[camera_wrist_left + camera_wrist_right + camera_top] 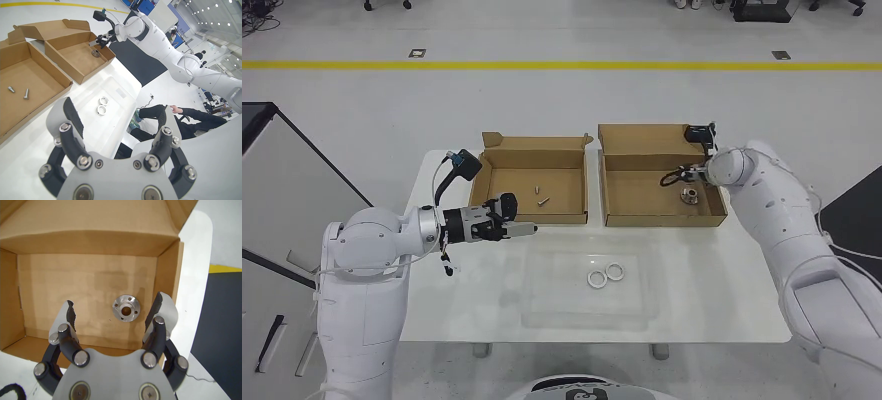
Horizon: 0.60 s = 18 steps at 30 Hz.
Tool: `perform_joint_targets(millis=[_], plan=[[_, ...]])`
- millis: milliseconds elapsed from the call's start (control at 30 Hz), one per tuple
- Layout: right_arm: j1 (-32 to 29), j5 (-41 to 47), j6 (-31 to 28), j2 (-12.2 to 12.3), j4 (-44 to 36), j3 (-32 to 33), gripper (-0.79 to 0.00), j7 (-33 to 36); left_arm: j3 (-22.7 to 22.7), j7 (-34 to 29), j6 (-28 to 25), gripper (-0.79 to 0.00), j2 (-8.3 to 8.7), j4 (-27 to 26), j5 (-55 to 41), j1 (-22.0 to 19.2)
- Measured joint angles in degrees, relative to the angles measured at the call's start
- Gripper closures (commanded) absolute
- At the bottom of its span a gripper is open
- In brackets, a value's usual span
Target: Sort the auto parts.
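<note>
— Right gripper (115, 303)?
— Fingers apart, empty, hanging over the flange (126, 310) that lies in the right box (614, 205).
— Left gripper (116, 105)?
— Also apart, empty, over the table (472, 290) before the left box (512, 195), which holds two bolts (541, 194). Two rings (102, 105) lie in the clear tray (542, 300).

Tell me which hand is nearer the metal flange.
Right. The right hand hovers just above the flange; the left hand sits at the bolt box front edge.
</note>
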Motion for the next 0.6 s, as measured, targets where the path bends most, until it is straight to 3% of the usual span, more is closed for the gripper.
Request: perform_joint_targets(millis=[200,433,600], plan=[[-5.3,1.4,-7.0,3.1,-14.7,6.6,-0.785,3.0,0.0,0.0,0.0,-0.785,0.0,0.0,0.0,0.0],[-18.6,9.1,-13.3,6.9,-41.9,18.4,-0.785,12.3,0.0,0.0,0.0,-0.785,0.0,0.0,0.0,0.0],[-26.6,13.5,-15.1,8.2,-57.1,23.2,-0.785,17.5,0.0,0.0,0.0,-0.785,0.0,0.0,0.0,0.0]])
